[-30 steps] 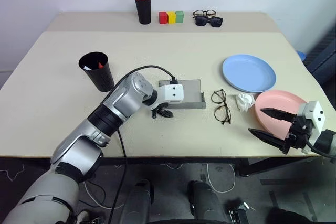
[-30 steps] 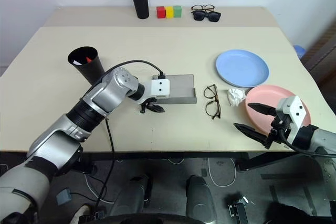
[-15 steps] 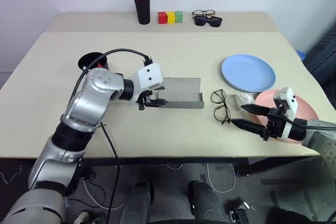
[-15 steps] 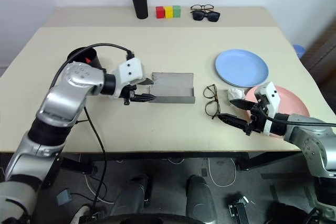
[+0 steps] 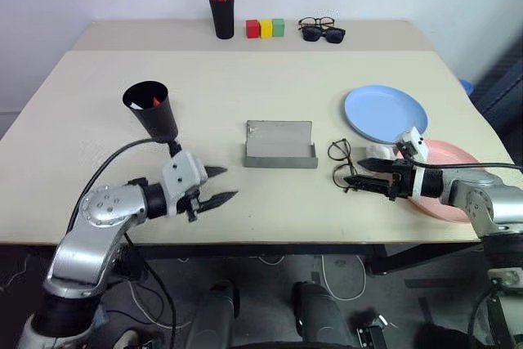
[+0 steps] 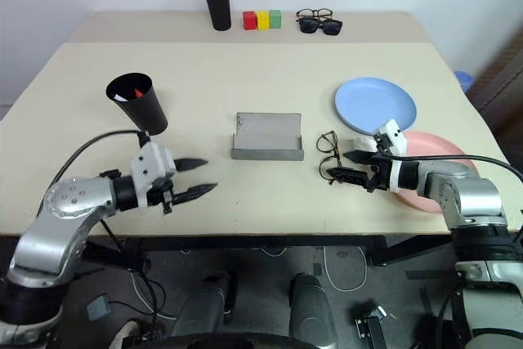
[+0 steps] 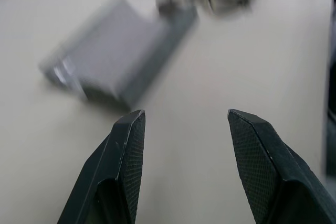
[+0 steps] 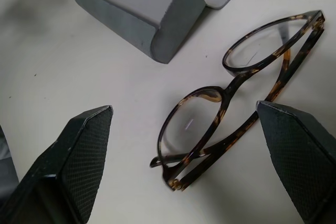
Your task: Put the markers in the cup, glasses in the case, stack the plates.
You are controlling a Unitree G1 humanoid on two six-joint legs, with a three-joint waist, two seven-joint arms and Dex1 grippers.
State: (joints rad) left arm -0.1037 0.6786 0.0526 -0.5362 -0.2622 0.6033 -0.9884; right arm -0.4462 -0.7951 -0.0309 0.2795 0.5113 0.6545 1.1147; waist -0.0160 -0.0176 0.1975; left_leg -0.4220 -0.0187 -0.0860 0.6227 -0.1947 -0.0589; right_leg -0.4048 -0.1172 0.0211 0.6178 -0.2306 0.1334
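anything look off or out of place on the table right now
One oddity: a crumpled white wad, probably tissue, lies between the glasses and the pink plate, below the blue plate. Everything else looks tidy and undamaged.

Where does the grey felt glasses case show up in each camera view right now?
Left eye view: grey felt glasses case, table centre.
Right eye view: centre.
Left wrist view: blurred, beyond the fingertips.
Right wrist view: one end, by the glasses.
Shared landmark: thin-framed glasses, lying beside the case.
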